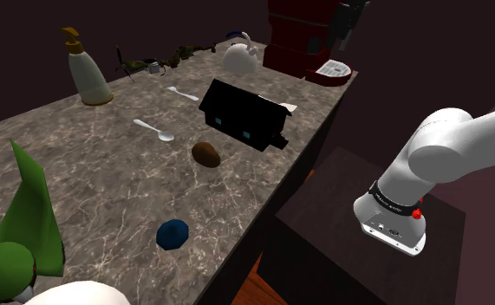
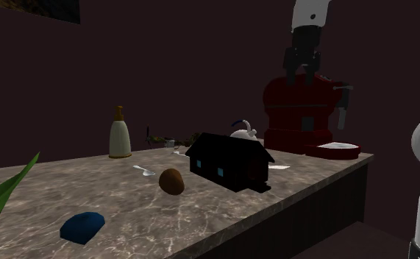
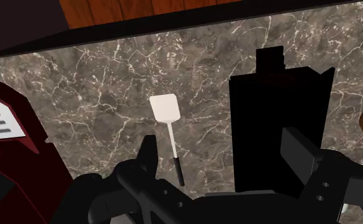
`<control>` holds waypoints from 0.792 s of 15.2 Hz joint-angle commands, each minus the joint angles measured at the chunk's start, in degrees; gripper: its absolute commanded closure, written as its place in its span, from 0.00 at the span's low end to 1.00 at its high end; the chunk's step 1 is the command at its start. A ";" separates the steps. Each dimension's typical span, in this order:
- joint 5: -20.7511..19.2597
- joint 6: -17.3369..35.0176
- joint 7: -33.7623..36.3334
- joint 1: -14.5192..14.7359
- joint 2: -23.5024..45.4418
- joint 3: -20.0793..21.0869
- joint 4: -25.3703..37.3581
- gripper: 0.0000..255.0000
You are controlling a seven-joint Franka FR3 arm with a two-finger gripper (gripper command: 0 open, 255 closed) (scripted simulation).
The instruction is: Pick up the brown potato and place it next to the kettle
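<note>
The black hand (image 2: 304,76) hangs high above a dark red machine (image 2: 300,110) at the end of the grey marbled counter (image 1: 107,191), with its fingers spread apart. The brown oval potato (image 1: 205,153) lies on the counter well away from the hand, beyond a black toy house (image 1: 245,113). The white kettle (image 1: 239,55) stands nearer the hand.

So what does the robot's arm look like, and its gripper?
The arm is smooth, rounded and white, with a dark band at a joint and a small red spot beside it. The gripper is all black, with two chunky fingers.
</note>
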 commanded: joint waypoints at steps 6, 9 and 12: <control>2.48 7.06 5.09 2.07 0.57 4.73 -5.57 0.00; 3.88 11.52 8.18 3.37 1.90 7.70 -8.11 0.00; 5.10 16.14 11.31 4.62 3.98 10.79 -10.01 0.00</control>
